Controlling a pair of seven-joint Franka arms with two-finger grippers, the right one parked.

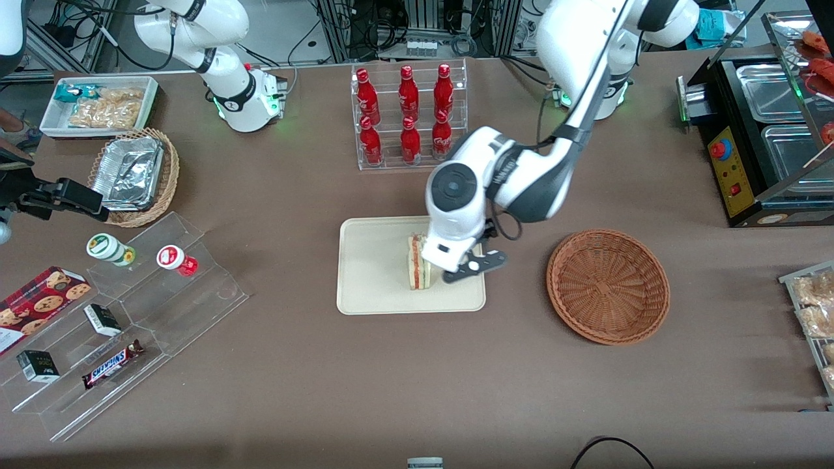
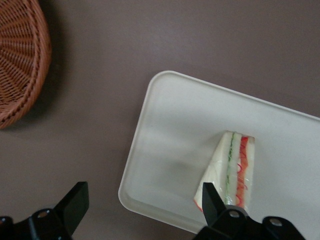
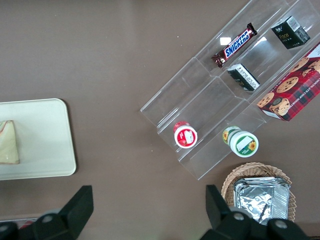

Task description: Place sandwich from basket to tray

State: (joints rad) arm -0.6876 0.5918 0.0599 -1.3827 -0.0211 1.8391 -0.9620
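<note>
White arm, black end effector (image 2: 142, 210) (grey joints)

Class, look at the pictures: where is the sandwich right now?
The sandwich stands on the tray, out of the basket. The open claw hangs just above it, not gripping it.

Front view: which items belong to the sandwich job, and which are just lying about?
Job:
sandwich, lying on the tray
basket, holding nothing
claw, open above the tray's edge

Lying about:
red bottles
Snickers bar
cookie box
foil containers
</note>
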